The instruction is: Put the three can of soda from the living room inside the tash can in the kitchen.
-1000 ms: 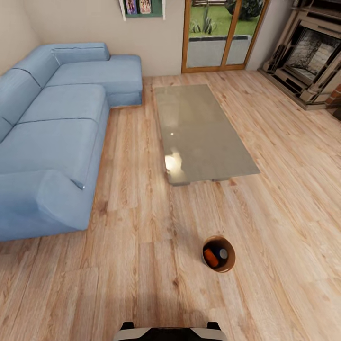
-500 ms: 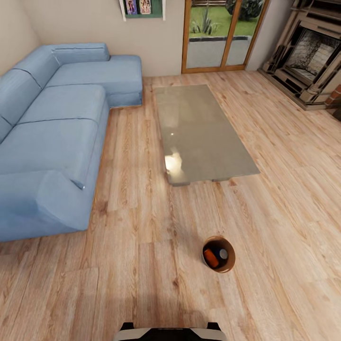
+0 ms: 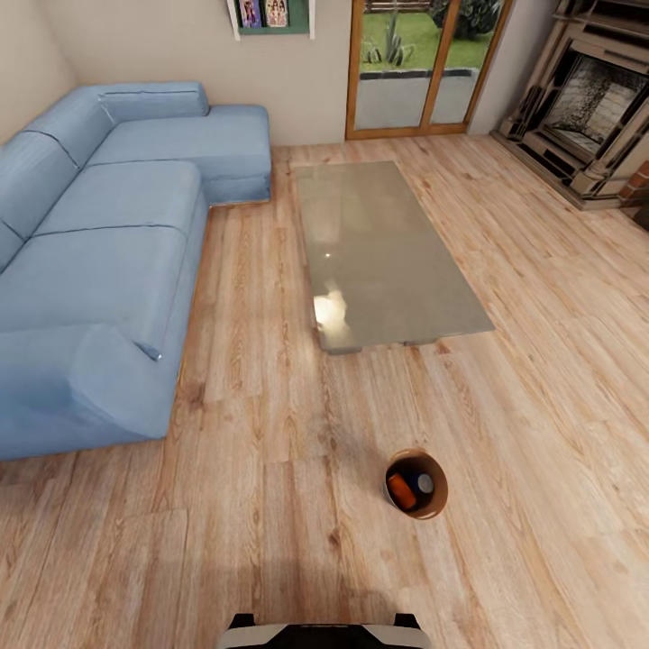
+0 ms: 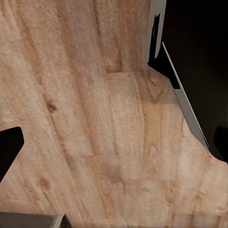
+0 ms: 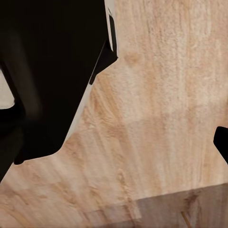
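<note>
2 cans are visible inside the bin (image 3: 438, 506), which stands on the wood floor (image 3: 270, 433) of the living room. Left to right in the head view: the blue sofa (image 3: 108, 243) along the left wall; the glass-topped low table (image 3: 379, 252) at centre, well apart from the bin; the fireplace (image 3: 590, 108) at the far right. Inside the bin, an orange can (image 3: 401, 491) lies beside a dark blue can (image 3: 420, 483) with a silver top; a 3rd can cannot be made out. Wrist views show floor and dark robot parts; whether either claw is apart or together cannot be told
</note>
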You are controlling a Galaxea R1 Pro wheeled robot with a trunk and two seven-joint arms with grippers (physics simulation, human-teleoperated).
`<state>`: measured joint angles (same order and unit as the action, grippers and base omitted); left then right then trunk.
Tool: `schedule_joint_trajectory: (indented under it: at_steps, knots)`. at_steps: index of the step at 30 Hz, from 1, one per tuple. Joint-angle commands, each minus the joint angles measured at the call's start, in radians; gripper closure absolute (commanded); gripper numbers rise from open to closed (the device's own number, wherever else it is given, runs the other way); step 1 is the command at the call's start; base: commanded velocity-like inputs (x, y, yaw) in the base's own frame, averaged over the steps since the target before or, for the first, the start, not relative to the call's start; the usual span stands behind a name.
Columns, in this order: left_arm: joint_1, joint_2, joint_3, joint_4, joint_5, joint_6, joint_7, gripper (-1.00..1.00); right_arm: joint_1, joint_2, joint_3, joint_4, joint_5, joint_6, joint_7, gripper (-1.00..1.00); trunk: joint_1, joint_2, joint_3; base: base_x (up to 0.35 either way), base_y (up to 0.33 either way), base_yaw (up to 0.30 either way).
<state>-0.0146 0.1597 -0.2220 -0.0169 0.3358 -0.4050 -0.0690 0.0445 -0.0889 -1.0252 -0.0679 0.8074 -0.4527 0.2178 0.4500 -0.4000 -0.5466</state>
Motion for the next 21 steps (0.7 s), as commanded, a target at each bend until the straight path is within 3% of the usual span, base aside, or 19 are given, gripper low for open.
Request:
schedule_joint_trajectory:
  at_steps: [1, 21]
  knots:
    - [0.000, 0.000, 0.000, 0.000, 0.000, 0.000, 0.000, -1.00, 0.000, 0.000, 0.000, 0.000, 0.000, 0.000, 0.000, -1.00, 0.000, 0.000, 0.000, 0.000, 0.000, 0.000]
    - [0.000, 0.000, 0.000, 0.000, 0.000, 0.000, 0.000, -1.00, 0.000, 0.000, 0.000, 0.000, 0.001, 0.000, 0.000, -1.00, 0.000, 0.000, 0.000, 0.000, 0.000, 0.000]
